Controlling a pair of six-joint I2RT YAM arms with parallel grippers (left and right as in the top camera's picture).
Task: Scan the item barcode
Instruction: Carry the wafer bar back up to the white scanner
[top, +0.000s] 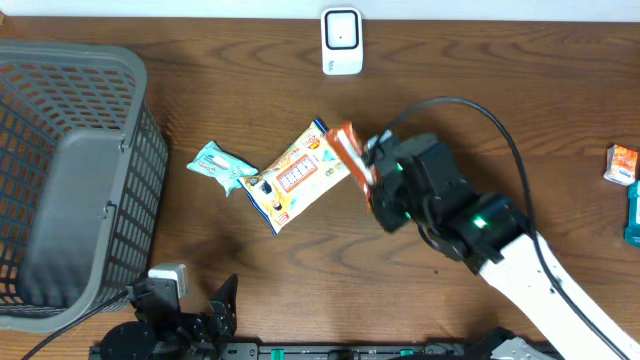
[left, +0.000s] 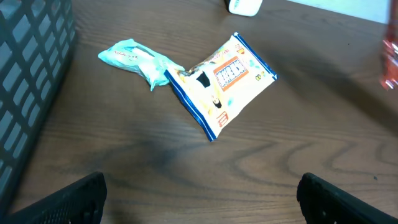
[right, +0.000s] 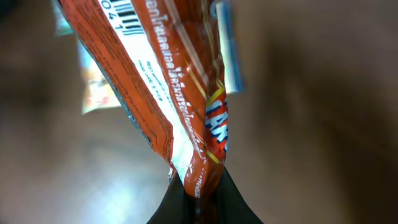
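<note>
Wood-grain table (top: 250, 250). Grey plastic lattice basket (top: 75, 55) at the left edge. Flat yellow bag (top: 298, 175) mid-table. Right gripper (right: 199, 190) is clamped on a glossy orange packet (right: 168, 93), just right of the bag. The barcode (right: 127, 15) shows only in the right wrist view; overhead gives just the packet's narrow side. Left gripper (left: 205, 199) has its jaws wide apart, raised at the front edge. Crumpled teal wrapper (left: 134, 59) touches the bag. White scanner (top: 341, 40) at the far edge, well apart from the packet. Small orange box (top: 622, 163) far right.
</note>
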